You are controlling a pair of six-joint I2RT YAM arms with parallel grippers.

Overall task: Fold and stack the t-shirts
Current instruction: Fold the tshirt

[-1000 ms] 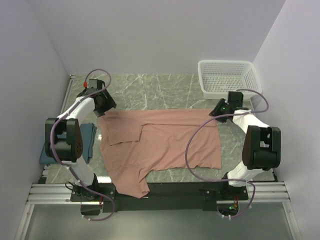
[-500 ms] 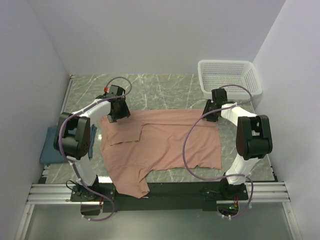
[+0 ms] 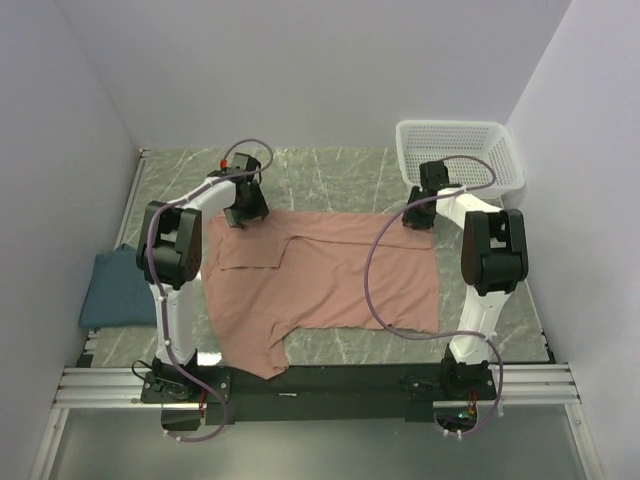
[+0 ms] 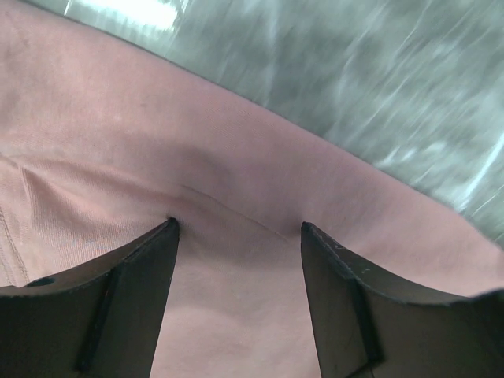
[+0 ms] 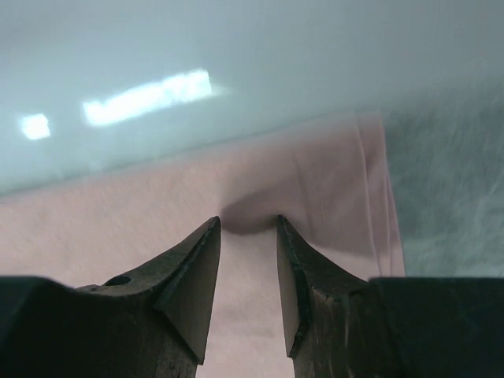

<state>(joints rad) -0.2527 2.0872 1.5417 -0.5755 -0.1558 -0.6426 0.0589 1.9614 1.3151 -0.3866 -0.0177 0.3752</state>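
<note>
Grey-green marble tabletop (image 3: 340, 180) between plain pale lilac walls (image 3: 300, 70)

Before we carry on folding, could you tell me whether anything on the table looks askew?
The salmon-pink t-shirt lies crooked: its near-left corner droops over the table's front edge. The dark teal-blue t-shirt sits neatly folded at the left.

One camera sits high up behind the arms and looks down on the whole green marble bench (image 3: 330, 175). The two wrist cameras sit very close to the big salmon-pink cloth t-shirt (image 3: 330, 270), looking past their own dark fingers at its far edge. All three views share that shirt (image 4: 236, 197) (image 5: 118, 228).
</note>
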